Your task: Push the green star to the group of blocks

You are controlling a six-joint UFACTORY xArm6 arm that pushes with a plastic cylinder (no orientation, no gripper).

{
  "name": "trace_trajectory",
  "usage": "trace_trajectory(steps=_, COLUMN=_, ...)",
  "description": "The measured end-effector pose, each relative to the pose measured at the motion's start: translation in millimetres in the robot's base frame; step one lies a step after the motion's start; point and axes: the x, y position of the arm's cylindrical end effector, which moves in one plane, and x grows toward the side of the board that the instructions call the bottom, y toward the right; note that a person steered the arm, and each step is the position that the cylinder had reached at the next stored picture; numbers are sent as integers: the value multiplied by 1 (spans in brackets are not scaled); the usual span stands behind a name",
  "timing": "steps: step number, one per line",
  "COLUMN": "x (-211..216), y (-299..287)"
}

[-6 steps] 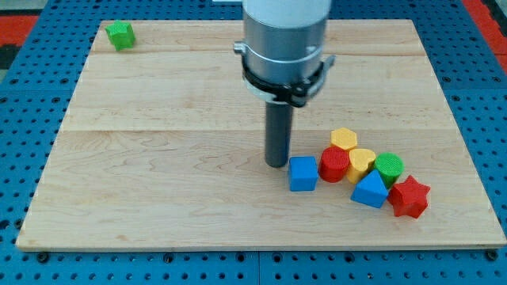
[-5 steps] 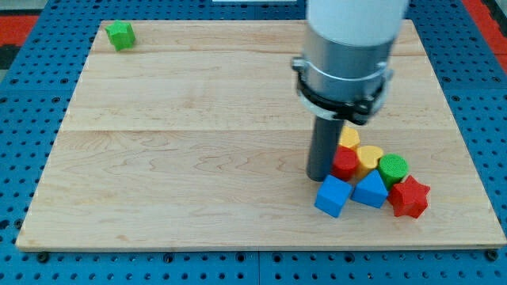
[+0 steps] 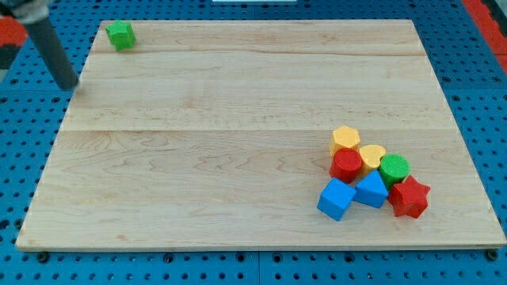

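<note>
the pale wooden board (image 3: 198, 158) lies on a blue pegboard table (image 3: 483, 95). a cluster of seven small blocks sits near the view's lower right corner of the board: a yellow hexagonal block (image 3: 344, 138) at its top, a yellow heart-like block (image 3: 371, 155) just beside it, a red cylinder block (image 3: 346, 165) below the hexagon, a green cylinder block (image 3: 394, 169) to the right, a blue cube block (image 3: 336, 198) at the lower left, a blue triangular block (image 3: 370, 190) in the middle, and a red star block (image 3: 409, 197) at the lower right edge. they stand touching or nearly touching one another.

the small green star block (image 3: 120, 35) sits alone at the view's top left corner of the board, well apart from the cluster, with only bare wood across the diagonal between them. it is compact, with no clear long axis; which way its points face is too small to tell.

the straight dark rod is bare, holding nothing. my tip (image 3: 70, 85) is off the board's left edge over the pegboard, to the lower left of the green star and not touching it.
</note>
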Motion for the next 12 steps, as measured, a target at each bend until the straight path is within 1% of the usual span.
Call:
trace_trajectory(steps=1, x=-5, y=-1)
trace_trajectory(steps=2, x=-87, y=7)
trace_trajectory(steps=3, x=-135, y=42)
trace_trajectory(steps=4, x=-111, y=163)
trace_trajectory(steps=5, x=-2, y=190)
trace_trajectory(steps=6, x=-46, y=179)
trace_trajectory(steps=7, x=-110, y=165)
trace_trajectory(steps=8, x=-135, y=119)
trace_trajectory(steps=9, x=-103, y=69)
trace_trajectory(steps=10, x=-64, y=83)
trace_trajectory(steps=11, x=-33, y=139)
trace_trajectory(steps=12, x=-32, y=206)
